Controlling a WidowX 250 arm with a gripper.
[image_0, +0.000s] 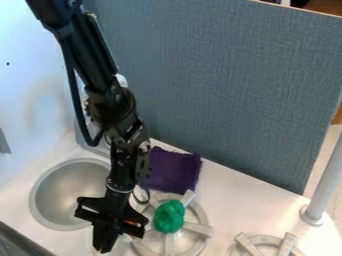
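Lower left, our gripper (119, 239): nearly closed; its hold, we can't tell. A low rightward swing could dislodge the green lump (169, 216).

This is a toy kitchen, placed maybe in a lab or office: a white counter (234, 192) has a round metal sink bowl (50, 197) and stove burners (200, 229), and behind stands a grey-blue fabric partition (227, 75)
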